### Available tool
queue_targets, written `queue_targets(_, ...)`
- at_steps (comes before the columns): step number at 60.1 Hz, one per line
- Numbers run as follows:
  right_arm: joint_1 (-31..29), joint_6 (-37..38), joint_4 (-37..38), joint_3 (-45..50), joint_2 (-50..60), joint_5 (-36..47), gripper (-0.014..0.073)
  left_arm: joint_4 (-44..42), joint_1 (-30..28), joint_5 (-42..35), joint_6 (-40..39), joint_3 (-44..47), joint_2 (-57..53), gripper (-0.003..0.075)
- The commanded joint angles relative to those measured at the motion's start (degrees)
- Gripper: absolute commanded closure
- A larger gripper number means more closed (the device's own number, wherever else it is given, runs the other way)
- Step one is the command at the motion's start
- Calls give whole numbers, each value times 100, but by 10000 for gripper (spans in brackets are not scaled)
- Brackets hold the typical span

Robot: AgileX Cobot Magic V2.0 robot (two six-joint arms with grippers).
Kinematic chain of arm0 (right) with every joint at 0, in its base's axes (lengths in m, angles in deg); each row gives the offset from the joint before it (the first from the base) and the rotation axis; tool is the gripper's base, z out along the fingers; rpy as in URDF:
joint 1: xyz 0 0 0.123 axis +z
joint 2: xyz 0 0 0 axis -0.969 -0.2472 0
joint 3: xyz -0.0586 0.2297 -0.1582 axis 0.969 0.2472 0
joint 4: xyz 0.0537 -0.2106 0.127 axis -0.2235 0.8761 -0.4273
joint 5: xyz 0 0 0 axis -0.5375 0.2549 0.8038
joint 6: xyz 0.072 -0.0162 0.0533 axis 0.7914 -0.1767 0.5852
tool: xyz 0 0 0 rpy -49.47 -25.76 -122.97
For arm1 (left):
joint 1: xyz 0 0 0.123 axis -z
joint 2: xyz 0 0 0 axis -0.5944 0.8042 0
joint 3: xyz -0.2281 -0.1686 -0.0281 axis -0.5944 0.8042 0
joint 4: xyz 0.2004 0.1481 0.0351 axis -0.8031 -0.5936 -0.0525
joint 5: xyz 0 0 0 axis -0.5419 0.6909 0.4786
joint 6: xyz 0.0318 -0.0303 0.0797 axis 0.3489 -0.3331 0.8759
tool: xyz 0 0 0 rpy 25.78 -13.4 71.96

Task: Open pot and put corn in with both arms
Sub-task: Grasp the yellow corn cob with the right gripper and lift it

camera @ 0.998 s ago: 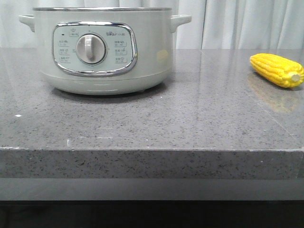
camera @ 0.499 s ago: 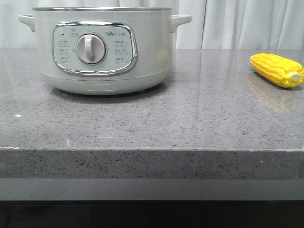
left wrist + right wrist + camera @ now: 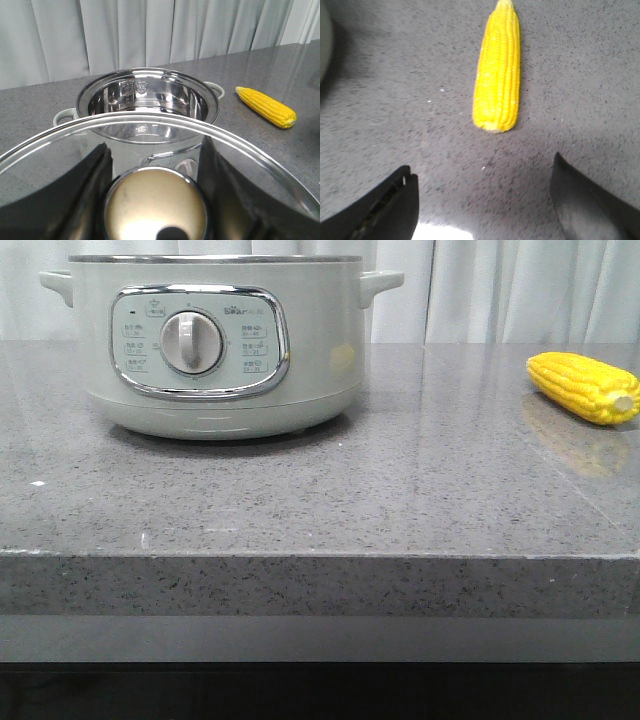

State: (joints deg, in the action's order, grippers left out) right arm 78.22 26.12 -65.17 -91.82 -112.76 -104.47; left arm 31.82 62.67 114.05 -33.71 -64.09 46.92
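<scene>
Right wrist: claw [image 3: 482, 200] wide, empty.

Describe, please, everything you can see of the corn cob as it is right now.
The corn is a single bright yellow cob with neat rows of kernels, tapering to one end, with a pale stub at the other. It lies flat on the speckled grey countertop, off to the right of the pot and well apart from it. Nothing touches it but the counter. The right gripper is open, its fingers short of the cob.

Pale pleated curtains [image 3: 520, 290] hang behind a speckled grey stone countertop [image 3: 400, 500].
</scene>
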Motion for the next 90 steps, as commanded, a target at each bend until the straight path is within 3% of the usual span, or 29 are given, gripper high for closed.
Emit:
queue_targets(1, -18, -21, 241, -657, -458, 26, 34, 57, 3, -856, -46, -227, -29, 524)
queue_targets(26, -18, -21, 281, -2250, -2558, -349, 34, 57, 3, -856, -46, -227, -29, 524)
queue_targets(52, -18, -21, 399, -2620, -3517, -346, 37, 57, 3, -856, -46, -227, -29, 526)
queue_targets(57, -18, -21, 399, -2620, -3545, -421, 95, 57, 3, -856, -46, -227, -29, 533)
queue_targets(63, -18, -21, 399, -2620, -3545, -483, 253, 57, 3, -856, -46, -227, -29, 534)
queue_targets(67, -18, -21, 399, -2624, -3545, -522, 314, 57, 3, -856, -46, -227, -29, 534)
queue_targets(90, 27, -93, 97, -3192, -3211, -1092, 314, 57, 3, -856, -46, -227, -29, 534)
